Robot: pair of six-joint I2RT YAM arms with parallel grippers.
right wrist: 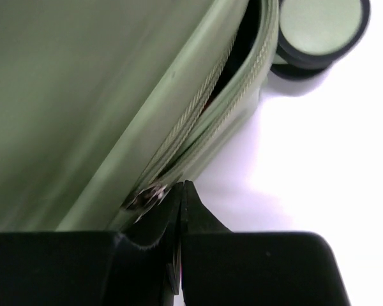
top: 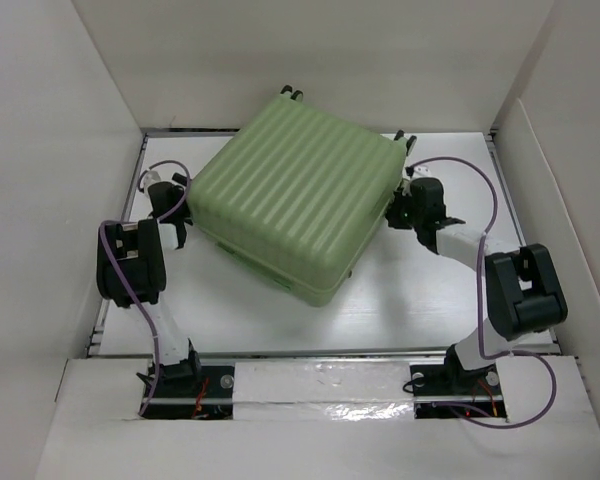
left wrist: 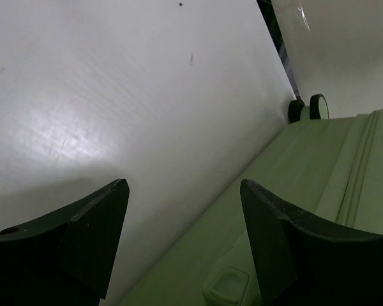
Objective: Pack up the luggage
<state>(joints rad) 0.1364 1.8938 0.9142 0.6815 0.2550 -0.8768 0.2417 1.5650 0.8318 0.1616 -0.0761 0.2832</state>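
The pale green ribbed luggage [top: 295,195] lies flat with its lid down, turned diagonally in the middle of the table. My left gripper [top: 174,222] is open and empty beside its left side; the left wrist view shows the shell [left wrist: 319,166] just past the spread fingers [left wrist: 182,191]. My right gripper [top: 398,212] is at the right side. In the right wrist view it [right wrist: 180,188] is shut, with the metal zipper slider [right wrist: 143,196] at its tips and a thin tab pinched between the fingers. The zipper [right wrist: 198,111] gapes open towards a wheel [right wrist: 319,29].
White walls enclose the table [top: 420,300] on the left, back and right. Black wheels [top: 292,93] stick out at the suitcase's far corner, and one pair shows in the left wrist view [left wrist: 309,107]. A white ledge [top: 320,385] runs between the arm bases.
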